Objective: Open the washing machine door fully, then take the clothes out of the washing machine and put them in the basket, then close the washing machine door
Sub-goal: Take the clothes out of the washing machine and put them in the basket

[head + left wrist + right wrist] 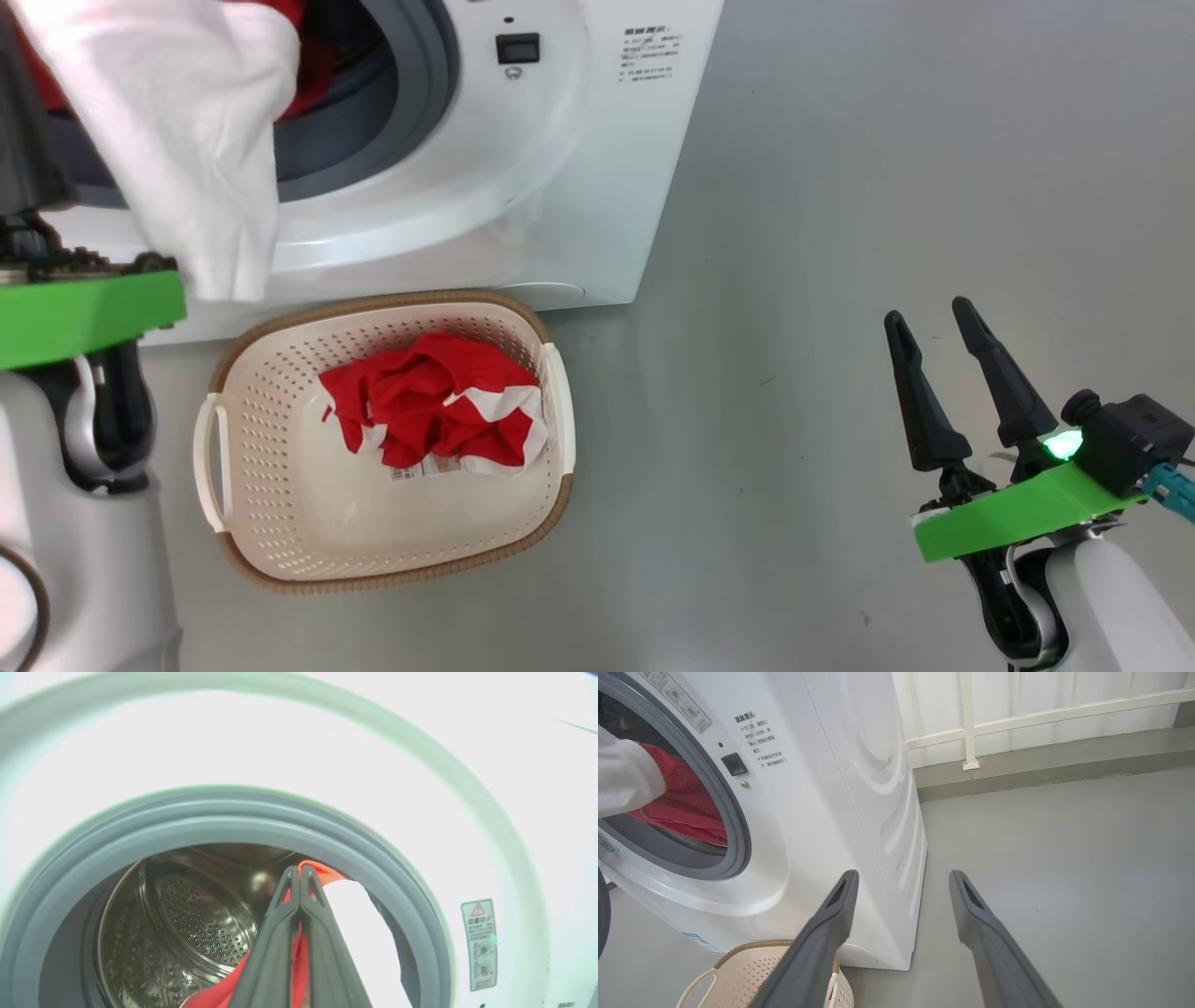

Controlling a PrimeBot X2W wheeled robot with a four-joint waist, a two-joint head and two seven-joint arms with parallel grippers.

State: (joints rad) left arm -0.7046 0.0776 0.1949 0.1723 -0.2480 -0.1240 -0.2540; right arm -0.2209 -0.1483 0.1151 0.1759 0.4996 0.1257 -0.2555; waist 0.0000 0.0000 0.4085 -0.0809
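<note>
The white washing machine (560, 168) stands with its grey-gasketed mouth uncovered. In the left wrist view my left gripper (299, 870) is shut on clothes (355, 933), red and white cloth, at the mouth of the steel drum (187, 924). In the head view the white cloth (187, 140) hangs down over the machine's front beside the left fingers; red cloth (313, 65) shows behind it. The basket (308, 504) sits on the floor below, holding a red and white garment (434, 411). My right gripper (929, 322) is open and empty, off to the right. A dark edge, probably the door (601, 914), shows at far left.
Grey floor (840, 233) spreads to the right of the machine and basket. In the right wrist view a white railing (1017, 718) and a low kerb run behind the machine's right side. The basket's rim (752, 947) lies just below the machine's front.
</note>
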